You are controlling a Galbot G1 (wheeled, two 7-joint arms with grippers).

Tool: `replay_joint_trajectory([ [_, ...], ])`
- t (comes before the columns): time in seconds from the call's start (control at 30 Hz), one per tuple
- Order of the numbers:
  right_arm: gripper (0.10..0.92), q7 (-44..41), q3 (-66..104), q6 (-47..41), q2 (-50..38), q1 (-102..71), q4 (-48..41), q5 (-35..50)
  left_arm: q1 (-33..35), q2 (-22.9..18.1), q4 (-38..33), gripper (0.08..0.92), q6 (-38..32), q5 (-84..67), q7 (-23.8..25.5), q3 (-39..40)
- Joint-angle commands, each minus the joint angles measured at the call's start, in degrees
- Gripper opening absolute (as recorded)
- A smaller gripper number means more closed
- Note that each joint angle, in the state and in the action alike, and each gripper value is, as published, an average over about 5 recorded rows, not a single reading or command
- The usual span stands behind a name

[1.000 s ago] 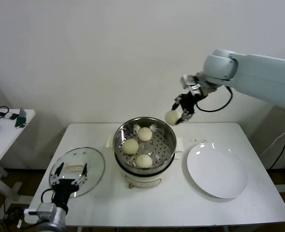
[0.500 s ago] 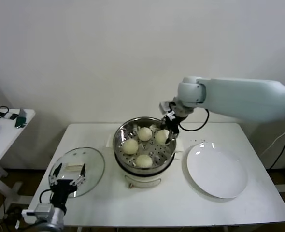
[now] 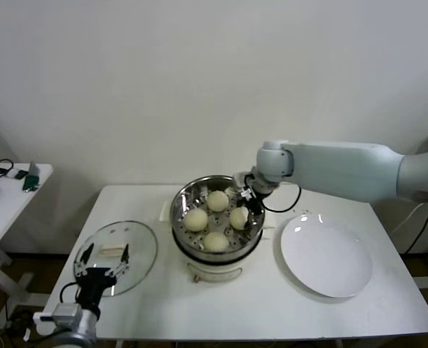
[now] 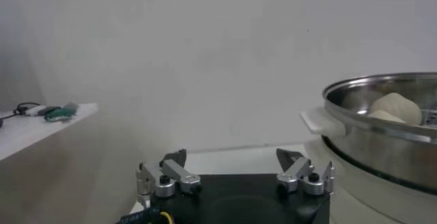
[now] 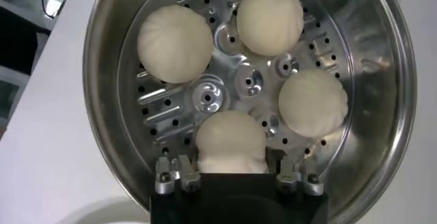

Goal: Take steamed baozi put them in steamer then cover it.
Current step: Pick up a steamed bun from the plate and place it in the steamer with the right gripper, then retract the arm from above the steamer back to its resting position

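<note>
Cream baozi [image 5: 231,141] seemingly between right gripper [image 5: 232,172] fingers.

a bare test room or lab rather than a kitchen: plain white wall [image 3: 127,87], white folding table [image 3: 272,312], and a side table [image 3: 14,196] strewn with cables and gadgets (nothing homely).
</note>
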Motion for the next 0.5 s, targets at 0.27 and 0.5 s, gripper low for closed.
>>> replay_joint_trajectory([
  [0.27,0.822,-8.1,0.9,5.4,-5.8,11.9,-2.0,15.7,0.1,0.6,-1.3,0.823,-0.1,-0.3,0.1,0.2],
  [0.5,0.823,9.8,19.8,1.6,-16.6,3.5,0.5,28.7,-0.7,0.7,-1.4,0.823,-1.4,0.4,-0.6,1.0],
])
